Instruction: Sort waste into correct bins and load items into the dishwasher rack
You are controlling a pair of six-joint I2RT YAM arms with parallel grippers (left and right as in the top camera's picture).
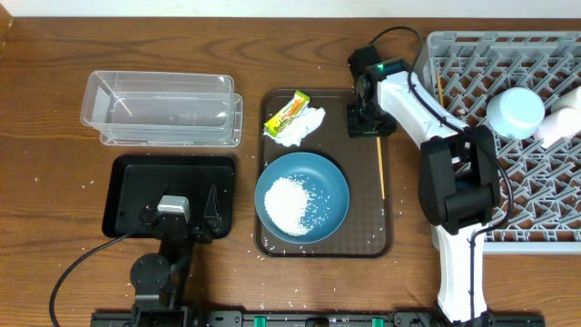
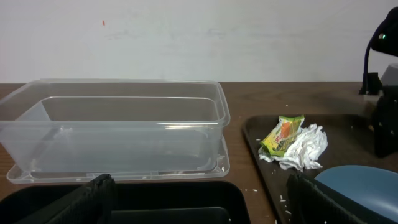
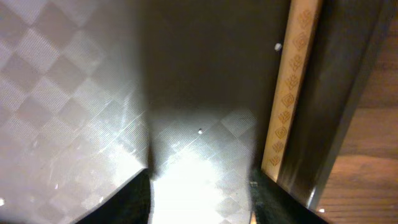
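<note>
Wood-grain tabletop runs under everything, and from overhead we judge the dish side partly done and the waste side not yet started. At three o'clock the grey dishwasher rack [image 1: 545, 209] holds a white cup [image 1: 517, 111] with a second pale cup [image 1: 556, 127] just beside it. The rest waits on the brown serving tray [image 1: 386, 227] at the centre. The blue plate [image 1: 302, 193] sits at its six o'clock end with the rice [image 1: 292, 204] heaped on it. The snack wrapper [image 1: 289, 111] and the tissue [image 1: 301, 127] lie touching at its twelve o'clock end, and a chopstick [image 1: 380, 168] lies along its three o'clock edge. The clear tub [image 1: 163, 109] at ten o'clock and the black tray [image 1: 123, 195] at eight o'clock show no waste inside. The left gripper [image 1: 179, 207] hovers over the black tray, its fingers spread and holding nothing. The right gripper [image 1: 366, 120] is down at the serving tray's one o'clock corner, near the chopstick's far end. Only the right wrist view shows its pincer: two dark fingertips [image 3: 140, 199] stand apart over bare chequered tray, with the patterned chopstick [image 3: 292, 93] just outside them, ungripped. The left wrist view adds a low side look at the tub's bare walls and at the wrapper lying against the tissue, but it shows no rack.
</note>
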